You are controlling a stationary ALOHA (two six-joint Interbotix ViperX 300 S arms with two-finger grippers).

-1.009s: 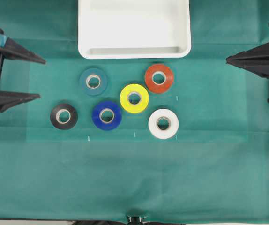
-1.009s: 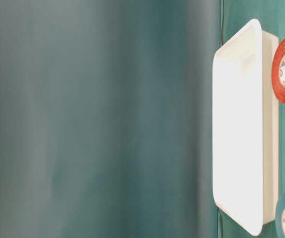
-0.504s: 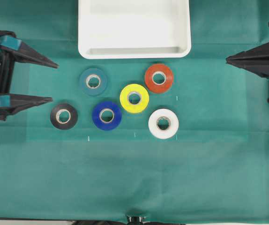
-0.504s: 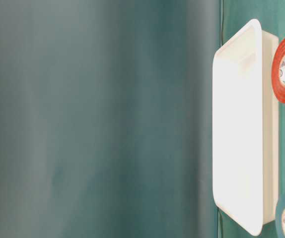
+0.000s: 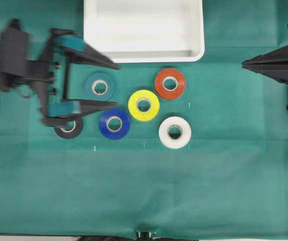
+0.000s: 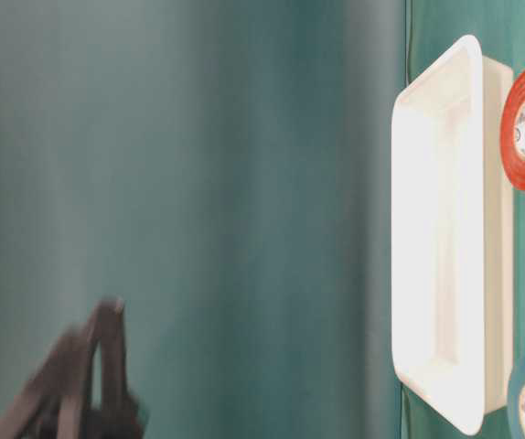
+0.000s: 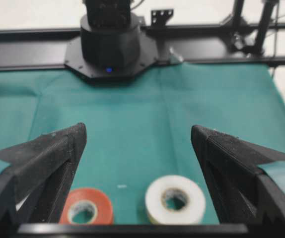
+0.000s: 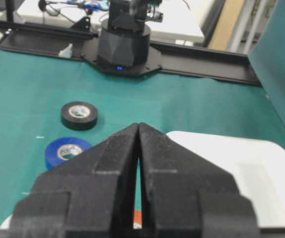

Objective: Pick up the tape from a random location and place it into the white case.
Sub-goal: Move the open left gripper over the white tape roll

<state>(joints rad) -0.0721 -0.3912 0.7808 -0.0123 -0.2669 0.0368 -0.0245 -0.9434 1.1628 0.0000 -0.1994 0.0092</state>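
From above, you were at the reaching step: the left gripper [image 5: 109, 85] was out over the round rolls with its fingers spread wide and nothing in them, and the white ring-shaped roll of tape [image 5: 175, 132] lay flat on the green cloth [image 5: 144, 191], well apart from those fingers. It sat just beside the yellow roll [image 5: 144, 105] and below the orange-red roll [image 5: 170, 84], with bare cloth on its near and right sides. I think your next move had to carry the open fingers across to that side and down around the white roll alone. The big shallow white plastic case [image 5: 144, 54] had nothing in it and waited at the far edge. The right gripper [image 5: 245, 63] was parked at the side with its fingers pressed together. From table level, you saw the case's raised rim [image 6: 471, 55]; the roll would need to go up over it. From the left wrist, the white roll [image 7: 176, 199] showed between the wide fingers, beside the orange-red one [image 7: 86, 211]. From the right wrist, the fingers [image 8: 122, 163] were closed on nothing.
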